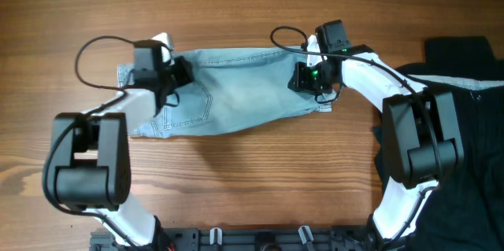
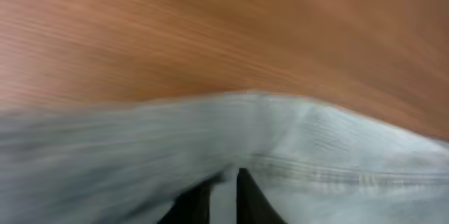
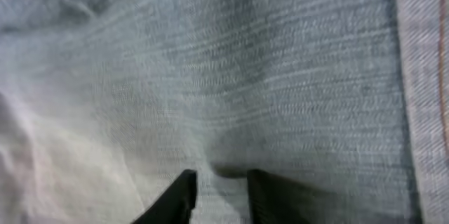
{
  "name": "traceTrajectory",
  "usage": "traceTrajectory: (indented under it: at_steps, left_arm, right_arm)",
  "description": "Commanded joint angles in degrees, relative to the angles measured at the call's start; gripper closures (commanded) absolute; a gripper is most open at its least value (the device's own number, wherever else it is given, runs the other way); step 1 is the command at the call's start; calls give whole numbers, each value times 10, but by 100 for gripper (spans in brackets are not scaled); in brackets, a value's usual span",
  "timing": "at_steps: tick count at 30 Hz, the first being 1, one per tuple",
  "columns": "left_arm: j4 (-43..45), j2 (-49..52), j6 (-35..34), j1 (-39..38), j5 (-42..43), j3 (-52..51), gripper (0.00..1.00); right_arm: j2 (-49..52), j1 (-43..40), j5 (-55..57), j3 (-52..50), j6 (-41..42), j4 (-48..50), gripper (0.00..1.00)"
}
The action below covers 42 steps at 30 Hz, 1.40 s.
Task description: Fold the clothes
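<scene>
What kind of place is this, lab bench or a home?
Most likely a robot test bench: a wooden table, a left arm and right arm rising from a black rail at its near edge, shorts laid out between them, black clothes piled at the right.

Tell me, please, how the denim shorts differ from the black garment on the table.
The denim shorts are light blue; the black garment is dark. The denim shorts lie flattened mid-table; the black garment is heaped at the edge by the right arm. Both are clothing on the wooden table.
</scene>
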Motion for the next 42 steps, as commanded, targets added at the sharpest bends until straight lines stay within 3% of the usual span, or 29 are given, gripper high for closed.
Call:
traceTrajectory:
  at_steps: [1, 4, 6, 11, 13, 15, 18, 19, 21, 23, 25, 30, 31, 34, 42]
  left_arm:
    - [-101, -68, -2, 58, 5, 32, 82]
    - [-231, -137, 27, 110, -37, 32, 75]
    - [-273, -140, 28, 138, -45, 31, 75]
    - [-255, -72, 105, 128, -12, 13, 73]
    - [-258, -34, 99, 130, -85, 13, 77]
    - [-266, -11, 50, 144, -160, 13, 80]
    - [-266, -20, 39, 175, -132, 17, 73]
    - [-271, -26, 39, 181, -118, 19, 73]
    - [-283, -53, 45, 191, -82, 28, 71]
    - [-299, -102, 59, 193, -32, 40, 63]
    - [-314, -148, 70, 192, 3, 43, 57]
    - [-385, -219, 74, 194, 0, 43, 27]
    - [-398, -215, 91, 196, -2, 43, 23]
    - [-427, -169, 146, 201, -2, 43, 0]
    - [-404, -20, 241, 207, 76, 43, 0]
  right_arm:
    - [14, 1, 26, -6, -30, -12, 67]
    - [14, 1, 34, -6, -30, -10, 67]
    - [14, 1, 34, -6, -30, -10, 66]
    - [14, 1, 34, -6, -28, -10, 66]
    - [14, 1, 34, -6, -26, -12, 66]
    - [14, 1, 49, -6, -15, -31, 63]
    - [14, 1, 185, -5, 66, -93, 49]
    - [14, -2, 246, -5, 124, -126, 49]
    - [13, -16, 252, 6, 118, -158, 52]
    - [6, -40, 200, 48, 63, -196, 59]
    - [-9, -55, 117, 75, 0, -198, 60]
    - [-52, -63, -89, 97, -135, -161, 44]
    - [-51, -58, -98, 96, -139, -164, 42]
    - [-47, -42, -65, 80, -92, -169, 39]
    - [-41, -33, -39, -5, -64, -98, 35]
